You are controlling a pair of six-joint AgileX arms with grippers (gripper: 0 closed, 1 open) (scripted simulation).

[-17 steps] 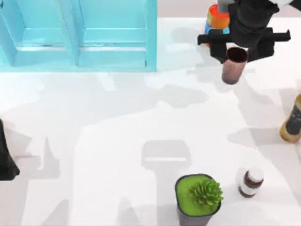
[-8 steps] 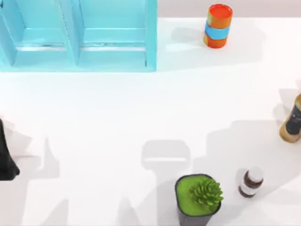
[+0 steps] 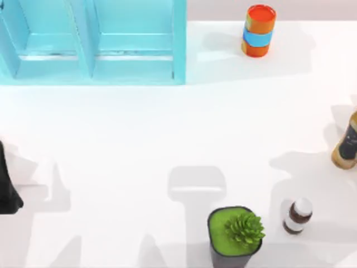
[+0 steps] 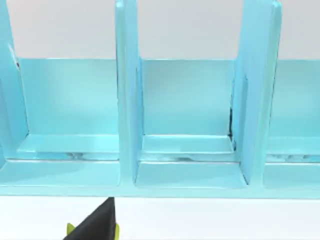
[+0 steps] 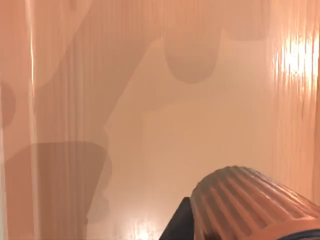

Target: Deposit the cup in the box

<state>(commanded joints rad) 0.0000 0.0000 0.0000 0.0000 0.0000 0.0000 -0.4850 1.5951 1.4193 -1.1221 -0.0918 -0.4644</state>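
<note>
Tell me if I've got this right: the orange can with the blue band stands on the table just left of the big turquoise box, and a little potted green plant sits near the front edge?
Not quite. In the top view the orange can with the blue band stands to the right of the turquoise box, not left of it. The rest holds: the potted green plant sits near the front edge of the table.

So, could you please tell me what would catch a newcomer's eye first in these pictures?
The big turquoise box with its upright dividers dominates the table's far left corner. In the right wrist view, the ribbed pinkish-brown cup sits close to the camera. The orange cylinder stands at the far edge, the green succulent pot at the near edge.
</note>
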